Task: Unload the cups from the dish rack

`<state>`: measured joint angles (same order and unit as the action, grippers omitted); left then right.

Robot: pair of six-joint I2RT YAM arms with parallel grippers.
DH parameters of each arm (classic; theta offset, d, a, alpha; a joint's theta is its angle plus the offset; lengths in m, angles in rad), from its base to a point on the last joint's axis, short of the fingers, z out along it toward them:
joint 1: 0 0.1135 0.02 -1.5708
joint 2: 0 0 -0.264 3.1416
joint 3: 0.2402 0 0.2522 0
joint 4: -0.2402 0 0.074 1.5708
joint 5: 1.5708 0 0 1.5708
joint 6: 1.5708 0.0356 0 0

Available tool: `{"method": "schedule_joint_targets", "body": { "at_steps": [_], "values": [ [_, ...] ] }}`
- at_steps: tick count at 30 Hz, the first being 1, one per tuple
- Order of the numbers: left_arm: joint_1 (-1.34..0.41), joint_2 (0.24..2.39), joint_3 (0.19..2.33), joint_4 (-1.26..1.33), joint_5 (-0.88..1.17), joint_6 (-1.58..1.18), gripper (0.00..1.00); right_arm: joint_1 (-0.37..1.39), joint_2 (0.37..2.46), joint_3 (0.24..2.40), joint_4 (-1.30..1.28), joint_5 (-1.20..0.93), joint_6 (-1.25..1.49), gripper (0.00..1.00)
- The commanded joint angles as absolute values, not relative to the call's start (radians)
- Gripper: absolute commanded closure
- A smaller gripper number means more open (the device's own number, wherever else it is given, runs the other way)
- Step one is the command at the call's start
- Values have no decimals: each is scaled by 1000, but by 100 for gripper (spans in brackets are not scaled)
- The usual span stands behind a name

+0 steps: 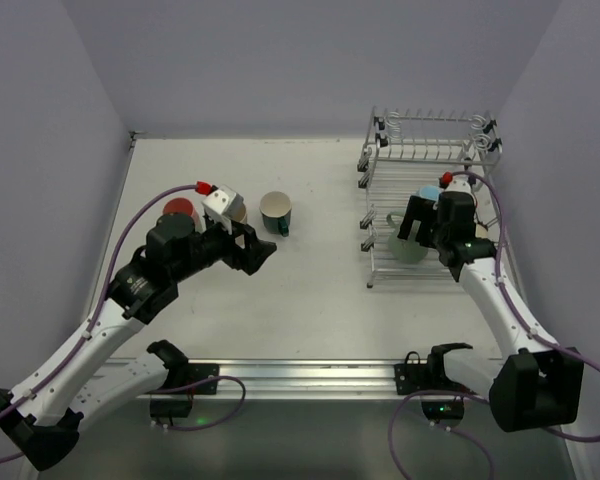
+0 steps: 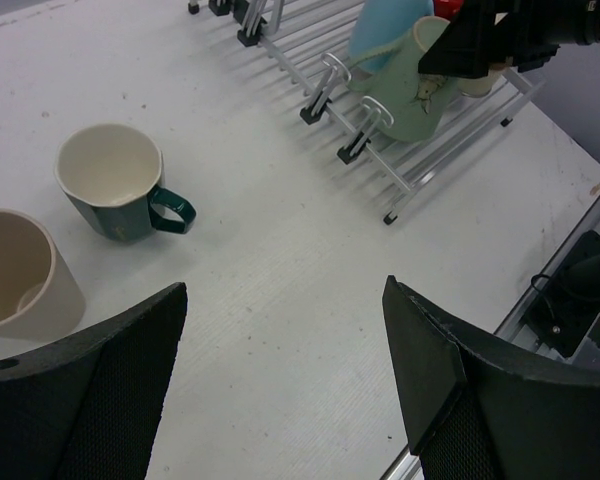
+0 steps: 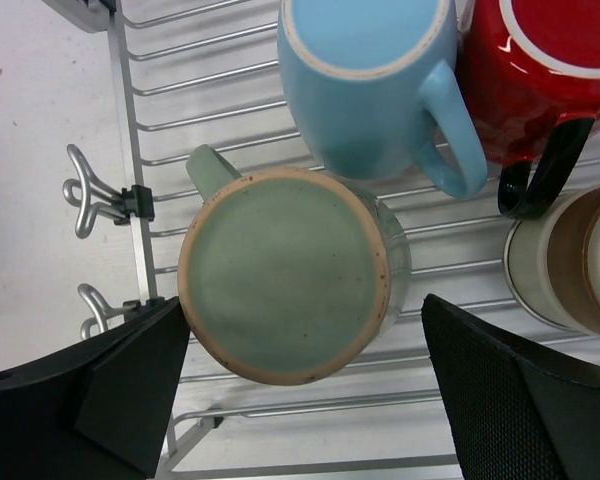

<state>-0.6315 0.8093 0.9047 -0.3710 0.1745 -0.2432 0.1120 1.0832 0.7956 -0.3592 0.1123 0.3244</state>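
The wire dish rack stands at the back right. On its lower tier, in the right wrist view, a sage green mug sits upside down beside a light blue mug, a red mug and stacked tan cups. My right gripper is open, with a finger on each side of the sage green mug; it shows above that mug in the top view. My left gripper is open and empty over bare table, near a dark teal mug and a beige cup.
A red cup stands on the table behind my left arm. The dark teal mug is upright at mid-table. Binder-style clips stick out from the rack's left edge. A metal rail runs along the near edge.
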Motion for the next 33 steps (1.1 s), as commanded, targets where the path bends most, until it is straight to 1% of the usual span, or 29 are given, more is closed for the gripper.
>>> {"method": "schedule_joint_targets", "body": {
  "at_steps": [1,4,14,22,26,30,33],
  "values": [
    [-634,813,902,-341,164,-241,18,110,1124,859,-330,129,229,1],
    [-634,821,900,-342,164,-239,18,112,1170,885,-312,77,207,1],
    [-634,833,907,-345,164,-235,18,110,1258,923,-262,48,167,1],
    [-632,831,917,-342,199,-256,18,112,1284,928,-261,61,163,1],
    [-634,825,913,-327,238,-284,18,110,1275,917,-270,55,173,6],
    [-632,818,907,-314,270,-311,18,110,1275,911,-281,58,176,5],
    [-632,807,900,-311,267,-319,18,112,1287,914,-281,66,172,6]
  ]
}}
